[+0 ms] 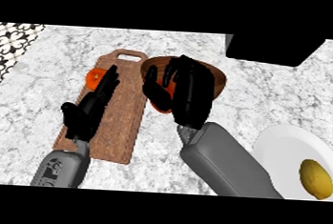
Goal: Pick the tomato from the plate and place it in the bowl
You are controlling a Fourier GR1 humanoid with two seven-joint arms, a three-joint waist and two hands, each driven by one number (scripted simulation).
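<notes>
My right hand (186, 93) hangs over the brown bowl (217, 77) at the middle back, fingers curled around the tomato and thumb spread to the left. A red-orange patch, the tomato (170, 89), shows in the gap between thumb and fingers, in front of the bowl's near rim and mostly hidden by the hand. The white plate (284, 144) lies at the lower right and carries a yellow fruit (315, 179). My left hand (84, 114) rests open above the wooden cutting board (123, 111), fingers pointing away from me.
A round orange object (95, 77) sits at the board's left edge, half hidden by my left hand's fingers. A black box (271, 49) stands at the back right. A patterned tile strip (7, 43) runs along the far left.
</notes>
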